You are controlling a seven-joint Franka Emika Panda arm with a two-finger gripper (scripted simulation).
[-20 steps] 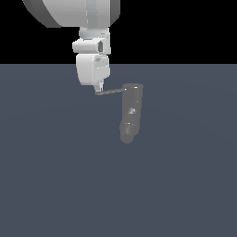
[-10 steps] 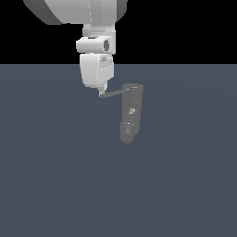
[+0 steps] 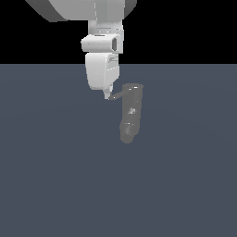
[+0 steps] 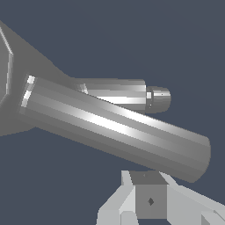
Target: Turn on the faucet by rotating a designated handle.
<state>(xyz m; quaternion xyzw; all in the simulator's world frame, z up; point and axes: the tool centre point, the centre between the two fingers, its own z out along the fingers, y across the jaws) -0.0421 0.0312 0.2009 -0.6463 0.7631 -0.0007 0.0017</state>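
**Gripper drifts right along the handle's free end**

Shifted toward the exterior view's right over the last second, the gripper (image 3: 107,96) now hangs with its tip touching, or just beside, the free end of the handle (image 3: 119,96). Earlier it sat further to the left, and the rod appeared closer to level; now the handle slopes more, so the push has probably begun to swing it, though only slightly. I judge the turning under way but far from complete.

The handle is a thin grey rod whose long axis runs from its free end on the left up to the top of the faucet (image 3: 130,114) on the right. The faucet is a dull grey cylinder on the dark floor, near the middle of the scene, its long axis running nearly straight from the far end toward the rounded near end.

From the wrist camera the handle (image 4: 118,125) fills the view as a thick bright bar, the faucet (image 4: 123,94) behind it. Pale gripper (image 4: 147,202) parts show at the edge; whether the fingers are spread or closed cannot be told.
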